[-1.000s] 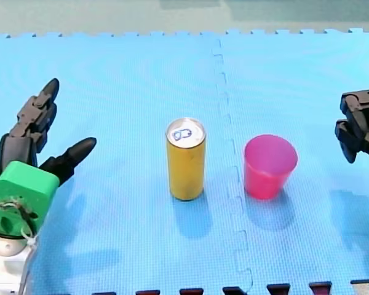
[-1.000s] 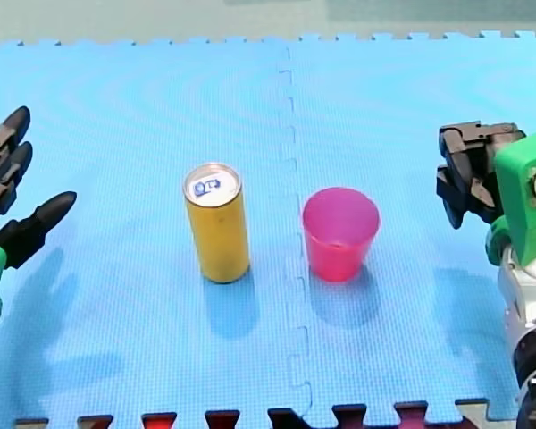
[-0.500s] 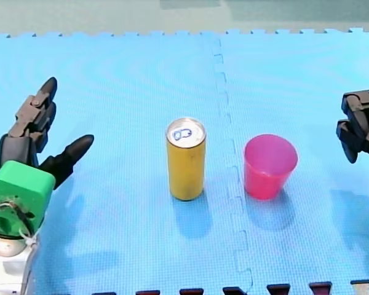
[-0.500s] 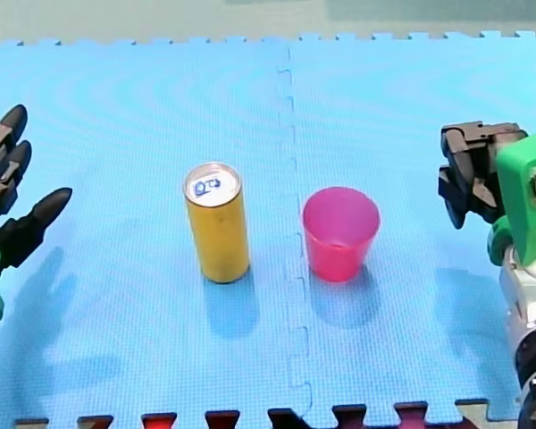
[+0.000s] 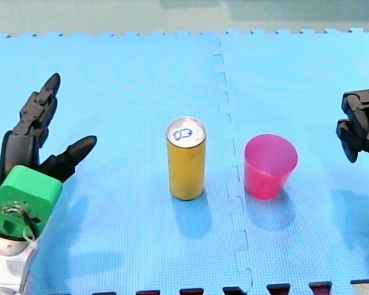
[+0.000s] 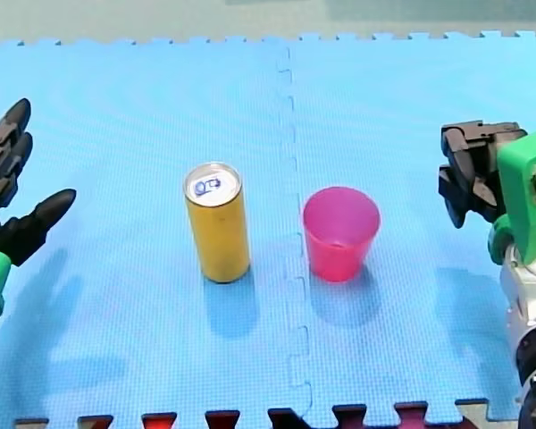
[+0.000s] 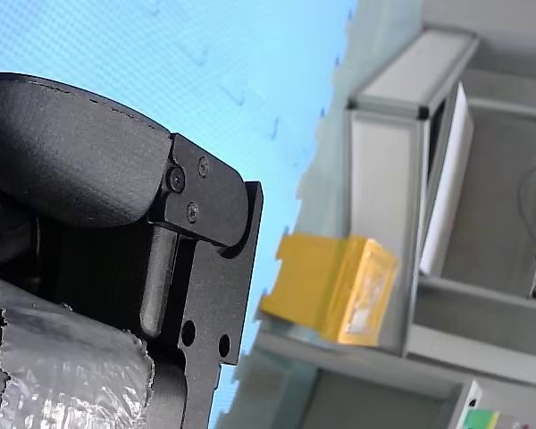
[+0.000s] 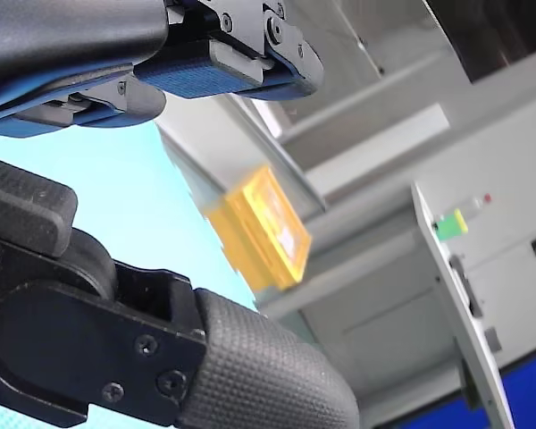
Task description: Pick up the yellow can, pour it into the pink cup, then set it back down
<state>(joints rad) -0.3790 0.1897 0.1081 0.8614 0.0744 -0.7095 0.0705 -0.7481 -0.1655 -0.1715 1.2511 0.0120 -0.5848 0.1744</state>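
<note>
1. Showing at roughly 9 o'clock from the yellow can (image 5: pixel 186 160) and well apart from it, the left hand (image 5: pixel 31 147) holds nothing, and its black fingers are uncurled. A green block (image 5: pixel 24 200) sits at its wrist.
2. The blue foam mat (image 5: pixel 123 80) covers the work surface, with the left hand's shadow falling on it.
3. The yellow can stands upright near the middle of the mat, its silver top and pull tab facing up. Nothing touches it.
4. A jigsaw seam (image 5: pixel 224 92) between two mat tiles runs from 12 o'clock to 6 o'clock and passes between the can and the cup.
5. The pink cup (image 5: pixel 269 166) stands upright, mouth up, at 3 o'clock from the can. It is near the can but apart from it, just across the seam.
6. The right hand (image 6: pixel 469 174) is at about 2 o'clock from the cup, well apart from it, by the mat's right edge. Its fingers are curled in with nothing between them, and a second green block (image 6: pixel 529 192) sits at its wrist.
7. The first wrist view shows black hand parts and grey tape (image 7: pixel 62 366) close to the camera. Past the mat's edge lies a yellow box (image 7: pixel 330 286) beside a grey metal frame (image 7: pixel 384 206).
8. The second wrist view shows black hand parts with a blue pad (image 8: pixel 205 70), and a yellow box beyond the mat.
</note>
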